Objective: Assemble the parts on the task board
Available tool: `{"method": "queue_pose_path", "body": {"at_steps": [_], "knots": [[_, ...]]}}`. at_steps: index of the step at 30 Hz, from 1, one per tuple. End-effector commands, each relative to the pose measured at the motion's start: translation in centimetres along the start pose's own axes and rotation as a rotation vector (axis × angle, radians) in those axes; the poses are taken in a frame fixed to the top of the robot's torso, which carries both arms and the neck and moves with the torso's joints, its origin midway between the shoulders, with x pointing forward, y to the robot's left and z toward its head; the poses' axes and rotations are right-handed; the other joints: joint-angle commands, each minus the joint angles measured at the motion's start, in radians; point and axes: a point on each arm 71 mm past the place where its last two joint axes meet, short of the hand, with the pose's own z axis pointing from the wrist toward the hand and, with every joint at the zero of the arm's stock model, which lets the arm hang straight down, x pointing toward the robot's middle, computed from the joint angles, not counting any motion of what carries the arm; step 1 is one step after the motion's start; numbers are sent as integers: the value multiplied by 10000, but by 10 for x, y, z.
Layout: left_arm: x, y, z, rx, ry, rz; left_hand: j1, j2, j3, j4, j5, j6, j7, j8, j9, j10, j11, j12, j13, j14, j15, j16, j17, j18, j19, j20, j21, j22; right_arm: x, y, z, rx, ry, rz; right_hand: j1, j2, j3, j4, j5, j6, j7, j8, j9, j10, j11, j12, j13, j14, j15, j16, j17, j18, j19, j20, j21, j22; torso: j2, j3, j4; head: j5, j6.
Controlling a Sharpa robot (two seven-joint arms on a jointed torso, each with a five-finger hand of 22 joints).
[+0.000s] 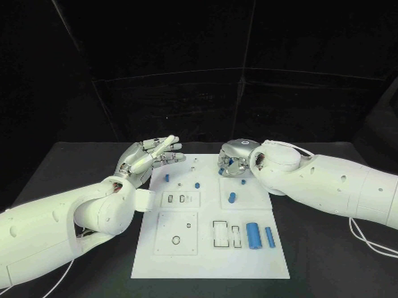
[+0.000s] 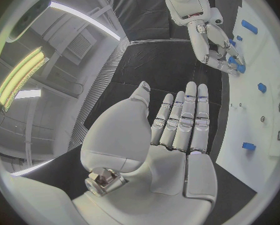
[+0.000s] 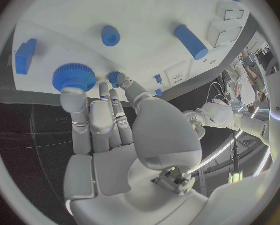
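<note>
- Nearest the camera, two blue cylinders [image 1: 253,236] stand side by side on the front right of the white task board [image 1: 212,264], beside empty rectangular slots [image 1: 221,234] still waiting for parts.
- Further in, a short blue peg [image 1: 230,198] lies at mid-board, with smaller blue pieces [image 1: 197,184] scattered just beyond it.
- Left of the board, the left hand [image 1: 148,156] hangs over the far left corner, fingers straight and apart, grasping nothing.
- At the far right of the board, the right hand [image 1: 233,162] reaches down to a small blue piece; the right wrist view shows its fingertips [image 3: 107,88] at that piece, just beside a blue gear [image 3: 72,77]. Whether the hand already grips it or only touches it cannot be told.
- The risk, judged from here: the piece is small and sits close to the gear, so a shallow pinch could let it slip or roll across the board, and fingers closing wide could knock the gear out of place.
</note>
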Motion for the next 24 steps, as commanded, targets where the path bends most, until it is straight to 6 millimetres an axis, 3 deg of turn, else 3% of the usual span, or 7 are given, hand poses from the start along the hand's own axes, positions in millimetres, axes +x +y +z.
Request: {"method": "queue_pose_path", "body": {"at_steps": [1,4,6,17,24], "knots": [[1,-2,0,100,111,-67,100,-25,-18,-28,-22,76,305,-51,-13,64,32,-30,-14,51,6,-28,9,59,90,15,30,-15,1,2,2,-126,313,-58,36,112,99,23,-57,11,-17,12,17,122,4,73,20,267,19,77,34,-209,-58,-15,78,52,17,6,-4,-4,-24],[1,-2,0,100,118,-70,108,-20,-17,-35,-22,76,306,-55,-13,63,33,-33,-13,53,7,-33,10,59,92,15,28,-18,2,4,3,-135,437,-55,67,163,178,43,-77,66,-19,30,23,158,-4,96,32,255,13,113,51,-209,-81,-20,123,85,56,-1,-10,8,20],[1,-2,0,99,116,-69,109,-20,-17,-35,-23,76,306,-55,-13,63,33,-34,-13,53,7,-34,10,59,92,15,28,-18,2,4,3,-135,518,-59,89,192,235,56,-124,121,-19,49,30,197,-14,117,42,250,8,143,71,-212,-92,-24,160,121,53,5,-6,6,-37],[-1,-3,-1,101,43,-21,111,-15,-18,-38,-23,77,307,-57,-13,63,34,-36,-13,52,8,-39,10,58,92,15,25,-21,4,4,5,-105,697,-80,312,369,663,58,-447,569,-12,202,76,391,-39,188,84,212,-13,232,85,-214,-168,-36,301,232,88,4,-2,-8,-48],[-1,-4,-1,102,45,-19,112,-9,-18,-39,-24,78,308,-60,-12,64,34,-38,-13,49,10,-45,10,58,91,16,21,-24,-3,7,4,-316,-190,68,605,533,1111,-12,-768,953,-87,334,132,689,-128,273,173,215,-77,342,181,-235,-149,-83,480,438,94,14,4,-17,-60]]}}
